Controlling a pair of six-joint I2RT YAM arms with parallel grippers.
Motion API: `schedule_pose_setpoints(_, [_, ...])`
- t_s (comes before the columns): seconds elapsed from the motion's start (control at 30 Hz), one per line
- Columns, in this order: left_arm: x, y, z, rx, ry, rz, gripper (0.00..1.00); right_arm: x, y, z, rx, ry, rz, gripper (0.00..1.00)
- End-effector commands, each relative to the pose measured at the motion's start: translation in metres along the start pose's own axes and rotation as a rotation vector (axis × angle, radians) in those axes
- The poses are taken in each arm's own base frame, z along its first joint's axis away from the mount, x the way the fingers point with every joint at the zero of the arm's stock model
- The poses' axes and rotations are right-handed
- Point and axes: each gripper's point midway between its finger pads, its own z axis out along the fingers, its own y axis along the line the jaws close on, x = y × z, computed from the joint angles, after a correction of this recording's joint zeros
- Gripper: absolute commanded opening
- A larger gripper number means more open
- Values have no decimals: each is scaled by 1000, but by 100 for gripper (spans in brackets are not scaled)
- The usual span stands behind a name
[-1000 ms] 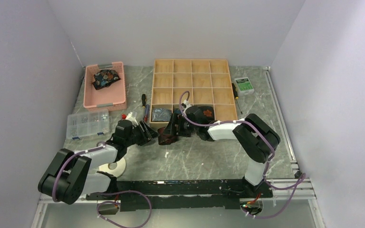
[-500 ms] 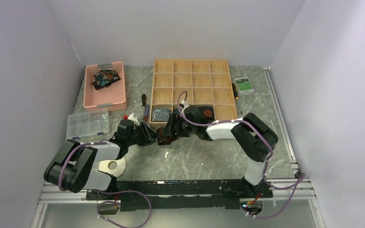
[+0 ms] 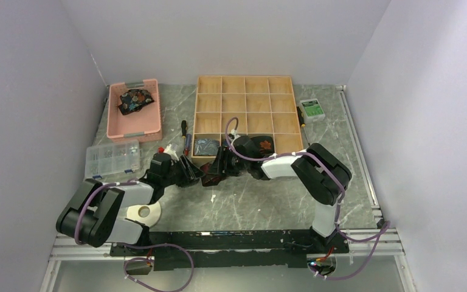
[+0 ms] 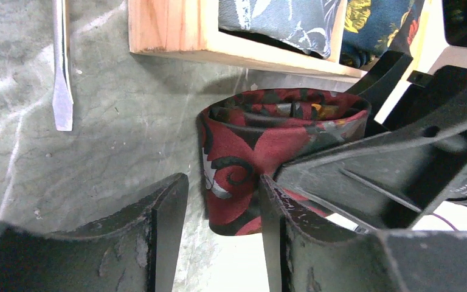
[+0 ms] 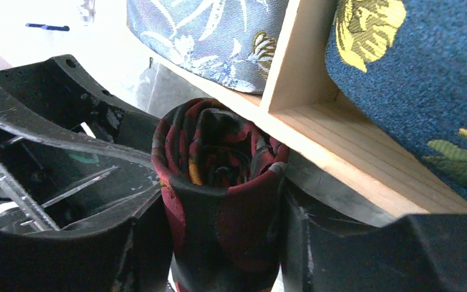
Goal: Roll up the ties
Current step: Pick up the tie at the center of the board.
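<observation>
Right jaws: clamped on either side of upright maroon-and-black floral fabric tie roll [image 5: 219,201].
Left jaws: parted, tie roll just at their tips.
Arms: both stretched low over grey worktop [image 3: 261,201], wrists converging.

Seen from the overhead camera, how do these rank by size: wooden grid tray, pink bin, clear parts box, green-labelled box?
Largest to smallest:
wooden grid tray
pink bin
clear parts box
green-labelled box
None look alike; all rest on one table, so nearness hardly matters.

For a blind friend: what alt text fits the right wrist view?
A red-and-black rolled tie sits gripped between the black fingers of the right gripper, beside a wooden tray. A grey-blue roll and a dark blue roll sit in neighbouring compartments.
</observation>
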Motion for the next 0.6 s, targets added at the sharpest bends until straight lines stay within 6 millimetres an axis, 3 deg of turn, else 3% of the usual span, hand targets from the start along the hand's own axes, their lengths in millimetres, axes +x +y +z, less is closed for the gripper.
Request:
schedule_pose_setpoints(0.0, [-4,-10,-6,32,-11,23,53,20,-20,6,66,62,27,54])
schedule_pose_setpoints(0.23, [-8,-13,-20,12,-47,34,59,24,-15,3,23,70,41,22])
schedule_pose_setpoints(0.4, [-16,-27,-39,27,-89,51,61,22,5,-7,-75,67,55,2])
schedule_pose_setpoints(0.57, [-26,-48,-64,55,-132,78,63,8,25,-36,-171,49,51,0])
